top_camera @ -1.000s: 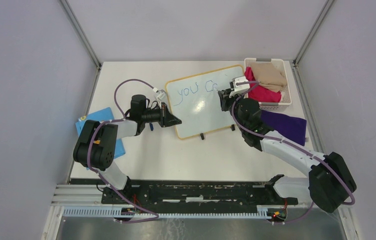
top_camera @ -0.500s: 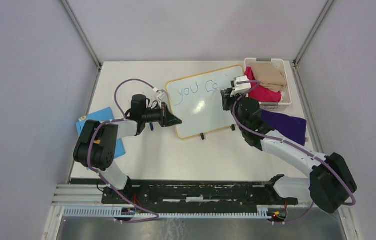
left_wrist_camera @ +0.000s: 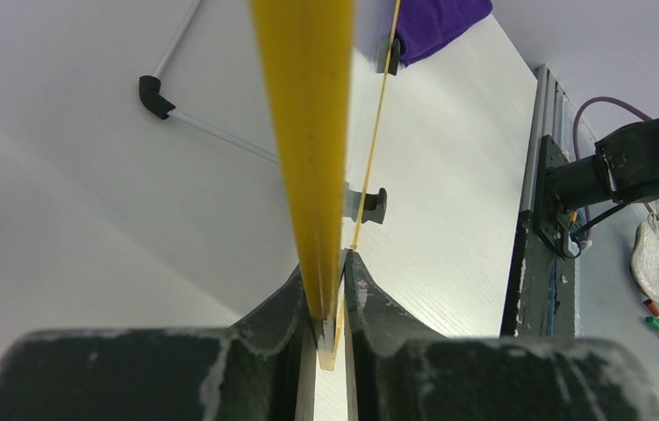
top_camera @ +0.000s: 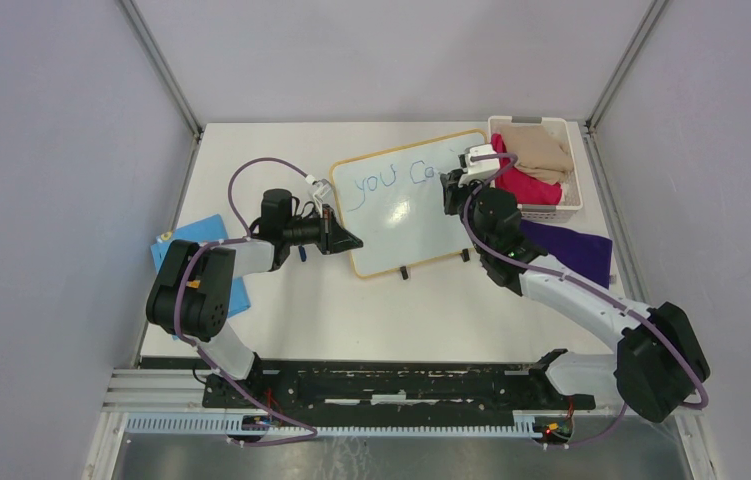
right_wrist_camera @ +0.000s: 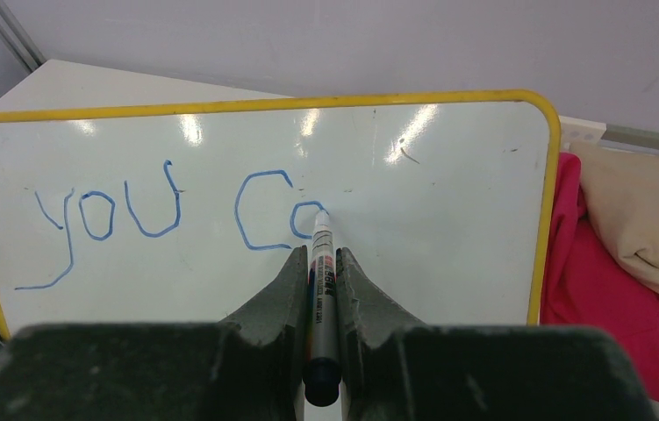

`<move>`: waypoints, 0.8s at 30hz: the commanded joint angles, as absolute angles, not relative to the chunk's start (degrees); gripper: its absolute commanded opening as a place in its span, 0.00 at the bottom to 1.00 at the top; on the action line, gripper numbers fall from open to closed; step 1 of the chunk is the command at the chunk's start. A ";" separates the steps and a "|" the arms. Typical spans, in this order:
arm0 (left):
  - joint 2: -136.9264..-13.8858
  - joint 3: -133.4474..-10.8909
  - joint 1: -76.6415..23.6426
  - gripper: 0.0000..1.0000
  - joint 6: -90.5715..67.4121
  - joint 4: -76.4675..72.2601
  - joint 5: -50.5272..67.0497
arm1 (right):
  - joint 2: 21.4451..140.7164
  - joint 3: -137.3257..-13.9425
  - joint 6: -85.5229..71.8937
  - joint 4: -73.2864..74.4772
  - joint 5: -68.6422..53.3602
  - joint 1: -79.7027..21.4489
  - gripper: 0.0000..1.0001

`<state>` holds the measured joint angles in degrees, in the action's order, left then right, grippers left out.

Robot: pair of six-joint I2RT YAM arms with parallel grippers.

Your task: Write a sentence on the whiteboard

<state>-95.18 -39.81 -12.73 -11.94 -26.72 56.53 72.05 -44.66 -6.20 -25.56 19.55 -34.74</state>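
The whiteboard (top_camera: 406,215) stands tilted at the table's middle back, its yellow frame (right_wrist_camera: 255,103) showing in the right wrist view. Blue writing (right_wrist_camera: 168,219) on it reads "you C" plus the start of another letter; it also shows in the top view (top_camera: 391,178). My right gripper (right_wrist_camera: 318,263) is shut on a marker (right_wrist_camera: 322,298) whose tip touches the board at the unfinished letter. My left gripper (left_wrist_camera: 324,289) is shut on the board's yellow left edge (left_wrist_camera: 304,132); in the top view it (top_camera: 349,240) sits at the board's lower left corner.
A white basket (top_camera: 576,205) with tan and pink cloths stands at the back right, close to my right wrist. A purple cloth (top_camera: 571,250) lies in front of it. A blue cloth (top_camera: 181,250) lies at the left. The board's black feet (top_camera: 404,272) rest on the table.
My right gripper has moved slightly up and right along the board, and the stroke after "C" has grown. The left arm has not moved.
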 commanded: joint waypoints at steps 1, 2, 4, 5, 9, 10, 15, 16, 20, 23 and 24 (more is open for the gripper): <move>-94.97 -40.38 -13.45 0.02 -7.37 -22.17 51.69 | 72.94 -47.12 -5.89 -26.81 19.68 -34.28 0.00; -94.94 -40.41 -13.45 0.02 -7.26 -22.02 51.66 | 72.95 -46.99 -5.98 -26.73 19.53 -34.28 0.00; -94.90 -40.35 -13.52 0.02 -7.24 -21.97 51.60 | 72.72 -46.36 -6.31 -26.78 19.40 -34.36 0.00; -94.97 -40.41 -13.53 0.02 -7.21 -21.97 51.55 | 72.48 -45.81 -6.48 -26.74 19.30 -34.31 0.00; -95.01 -40.49 -13.54 0.02 -7.26 -21.97 51.53 | 71.50 -43.35 -7.36 -27.07 19.22 -34.35 0.00; -94.99 -40.46 -13.54 0.02 -7.21 -21.97 51.58 | 71.27 -42.81 -7.54 -27.15 19.19 -34.33 0.00; -94.85 -40.38 -13.62 0.02 -7.24 -21.97 51.48 | 70.08 -41.10 -7.82 -27.08 19.69 -34.28 0.00; -94.77 -40.36 -13.62 0.02 -7.21 -21.91 51.48 | 69.88 -40.92 -7.82 -27.07 19.85 -34.35 0.00; -94.57 -40.36 -13.75 0.02 -7.12 -21.81 51.42 | 68.81 -41.07 -7.64 -27.07 20.24 -34.29 0.00; -94.61 -40.45 -13.71 0.02 -7.14 -21.79 51.34 | 67.80 -41.86 -7.69 -27.42 19.80 -34.33 0.00; -94.64 -40.48 -13.73 0.02 -7.12 -21.80 51.41 | 67.56 -42.36 -7.61 -27.48 19.73 -34.27 0.00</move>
<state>-94.91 -40.18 -12.95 -11.44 -25.82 56.03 69.82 -41.17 -7.29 -26.00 19.49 -34.74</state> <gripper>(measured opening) 0.196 0.174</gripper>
